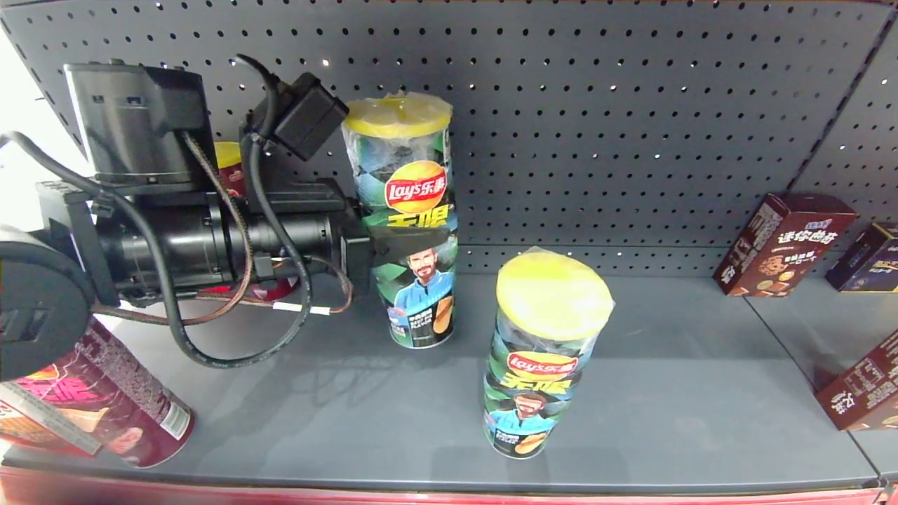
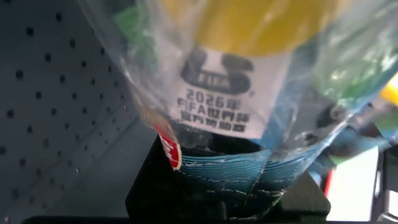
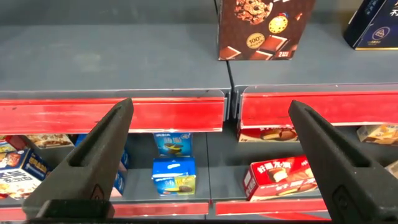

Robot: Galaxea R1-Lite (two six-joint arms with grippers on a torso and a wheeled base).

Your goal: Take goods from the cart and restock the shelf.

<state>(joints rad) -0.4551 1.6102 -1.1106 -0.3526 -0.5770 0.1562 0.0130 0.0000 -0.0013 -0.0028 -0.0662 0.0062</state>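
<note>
Placing step: the left gripper [image 1: 382, 245] is clamped from 9 o'clock round the middle of a green, yellow-lidded chip can [image 1: 415, 210], upright at the back of the grey shelf [image 1: 666, 393], base still well above the deck. The next move probably calls for seating the can, then releasing without tipping it. A second like can [image 1: 544, 351] stands at 5 o'clock of it, dark-red cans [image 1: 119, 414] at 8 o'clock and cookie boxes [image 1: 779, 245] at 3 o'clock before the pegboard [image 1: 596, 105]; the right gripper [image 3: 210, 106], jaws wide apart, faces the red price rail [image 3: 174, 115].
</note>
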